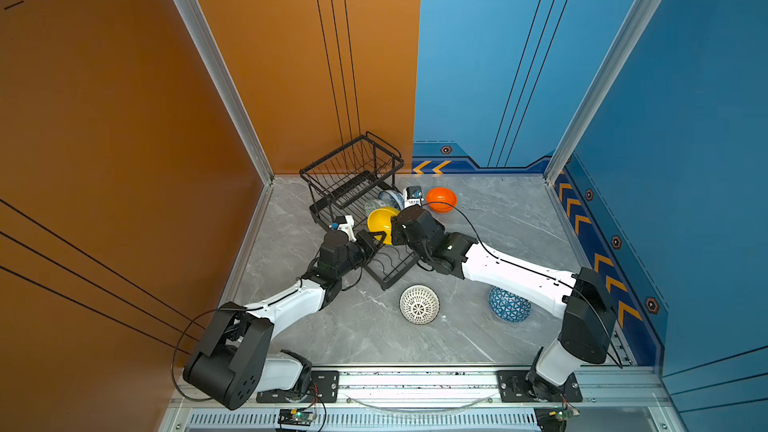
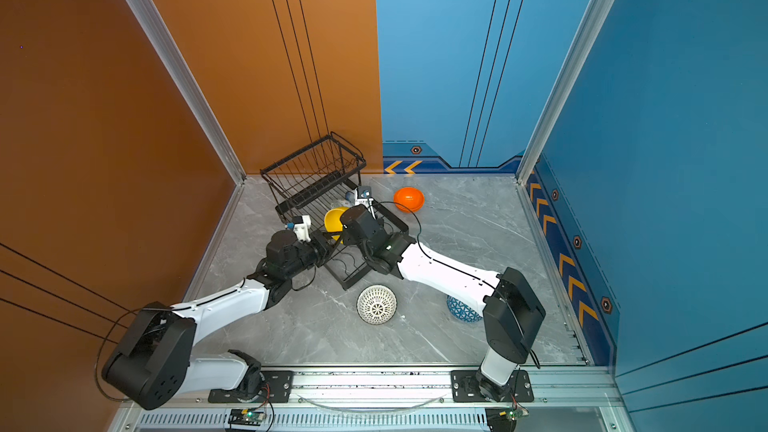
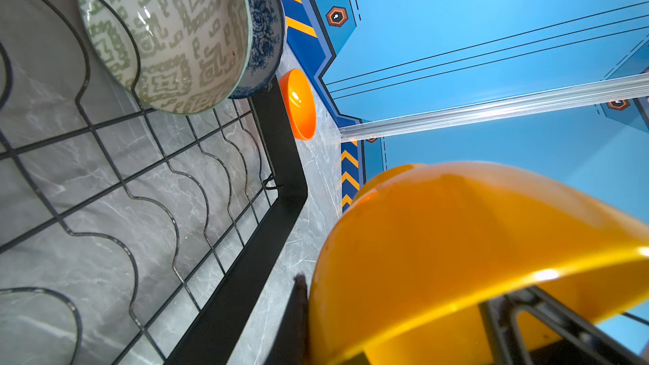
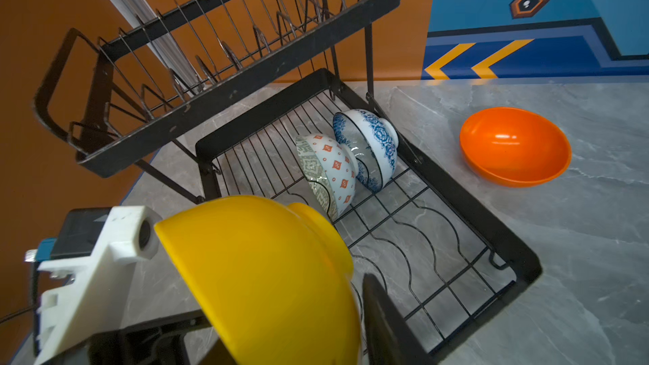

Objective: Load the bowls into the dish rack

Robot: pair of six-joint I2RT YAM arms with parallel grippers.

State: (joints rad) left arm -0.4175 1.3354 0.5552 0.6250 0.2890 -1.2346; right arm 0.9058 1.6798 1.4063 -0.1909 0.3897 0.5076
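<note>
The yellow bowl (image 1: 380,220) (image 4: 263,275) hangs tilted over the dish rack's (image 1: 353,176) lower tray. My left gripper (image 1: 376,241) (image 3: 323,331) is shut on its rim. My right gripper (image 1: 394,223) (image 4: 316,328) is at the same bowl, open. One of its fingers (image 4: 381,310) stands just off the bowl's wall and the other is hidden behind it. The pale green bowl (image 4: 326,170) and the floral bowl (image 4: 372,145) stand on edge in the tray. The orange bowl (image 1: 441,199), the white lattice bowl (image 1: 419,304) and the blue triangle bowl (image 1: 509,305) sit on the table.
The rack's raised basket (image 4: 228,47) stands over the tray's far end by the orange wall. The tray's black frame (image 3: 246,258) and curved dividers lie under the yellow bowl. The blue triangle bowl is partly under my right forearm (image 1: 515,276).
</note>
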